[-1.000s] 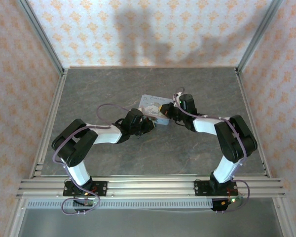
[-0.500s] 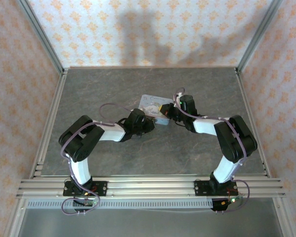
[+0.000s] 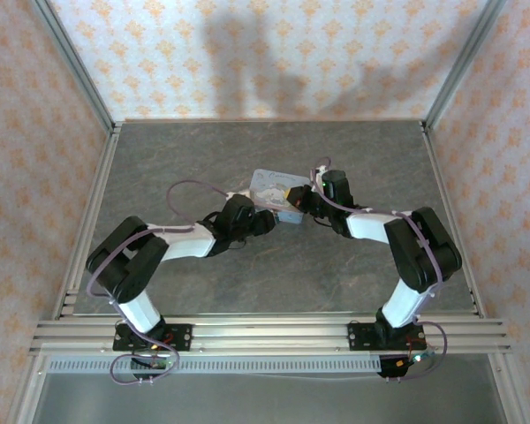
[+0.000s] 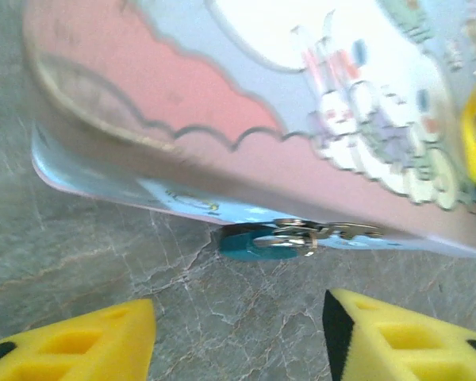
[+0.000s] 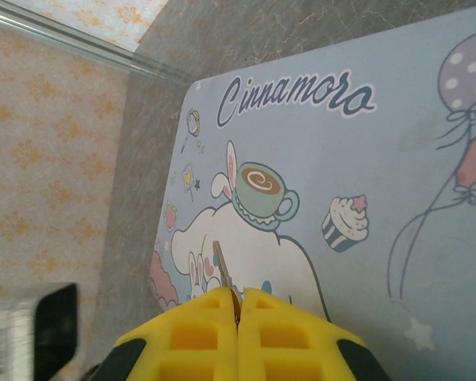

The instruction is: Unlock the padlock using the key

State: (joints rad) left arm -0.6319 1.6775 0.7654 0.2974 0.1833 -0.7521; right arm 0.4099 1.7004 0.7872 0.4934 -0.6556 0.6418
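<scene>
Left wrist view: small teal padlock (image 4: 258,240) at the tin's (image 4: 222,103) edge, my left gripper (image 4: 238,333) spread, empty; right wrist view: my right gripper (image 5: 238,305) over the tin's lid pinches the thin key (image 5: 221,266)

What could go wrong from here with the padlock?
One: the padlock sits at the edge of the tin, and the left gripper is open, short of it; unheld, it may swing away from the key. Two: the right gripper is shut on a thin sliver, probably that key, above the tin; so slight a hold may slip or twist.
</scene>
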